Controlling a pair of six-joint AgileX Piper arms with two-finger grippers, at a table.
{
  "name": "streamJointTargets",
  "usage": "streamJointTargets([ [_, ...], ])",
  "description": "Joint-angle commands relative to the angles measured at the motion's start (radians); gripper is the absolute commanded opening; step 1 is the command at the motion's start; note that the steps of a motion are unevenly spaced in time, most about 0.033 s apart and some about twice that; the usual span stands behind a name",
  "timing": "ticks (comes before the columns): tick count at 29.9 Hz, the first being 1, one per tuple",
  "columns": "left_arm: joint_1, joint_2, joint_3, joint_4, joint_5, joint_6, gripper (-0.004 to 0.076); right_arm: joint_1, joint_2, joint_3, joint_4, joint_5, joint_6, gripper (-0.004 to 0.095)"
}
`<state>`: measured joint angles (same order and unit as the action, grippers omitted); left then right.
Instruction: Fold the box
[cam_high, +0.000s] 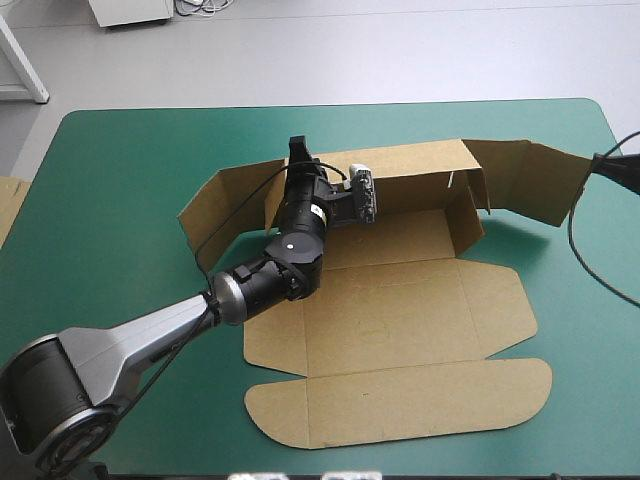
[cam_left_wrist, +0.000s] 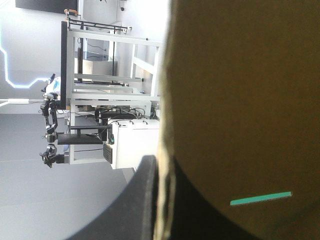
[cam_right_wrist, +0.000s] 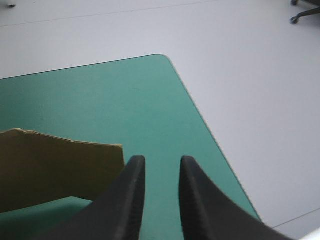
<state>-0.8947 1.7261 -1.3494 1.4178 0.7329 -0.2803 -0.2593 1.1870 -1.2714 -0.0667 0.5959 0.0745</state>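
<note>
Pinching box (cam_high: 400, 320) wall, L tool (cam_high: 298, 150); R tool (cam_right_wrist: 161, 165) part-open beside it; spare board (cam_high: 8, 210) table-left.

Bright, even light; soft shadows beside the box (cam_high: 400, 310) — dark, backlit up close.

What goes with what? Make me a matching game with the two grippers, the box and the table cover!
Things:
1. left gripper
2. right gripper
3. box
4. table cover

States:
A. teal-green
B. open, nothing between its fingers
C. brown, back wall raised, lid lying flat
D. shut on the box's back wall

Pairs: 1-D, 2-B, 3-C, 4-A.
</note>
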Motion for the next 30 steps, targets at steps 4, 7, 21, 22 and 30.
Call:
streamJointTargets([
  [4, -0.004, -0.054, -0.03, 0.046, -0.01, -0.026, -0.001, -0.064, 0.129, -0.191, 0.309, -0.048, -0.264, -0.002],
  [7, -0.004, -0.054, -0.03, 0.046, -0.028, -0.029, -0.001, -0.07, 0.213, -0.289, 0.311, 0.005, -0.276, -0.0021],
  [21, -0.004, -0.054, -0.03, 0.052, -0.074, -0.029, -0.001, -0.14, 0.615, -0.695, 0.702, 0.466, -0.504, -0.0021],
  [22, -0.004, -0.054, -0.03, 0.052, -0.074, -0.029, -0.001, -0.159, 0.63, -0.7, 0.746, 0.496, -0.518, -0.0021],
  [30, -0.004, -0.054, -0.03, 0.052, -0.07, -0.029, -0.001, -0.206, 0.692, -0.697, 0.915, 0.651, -0.566, -0.0021],
])
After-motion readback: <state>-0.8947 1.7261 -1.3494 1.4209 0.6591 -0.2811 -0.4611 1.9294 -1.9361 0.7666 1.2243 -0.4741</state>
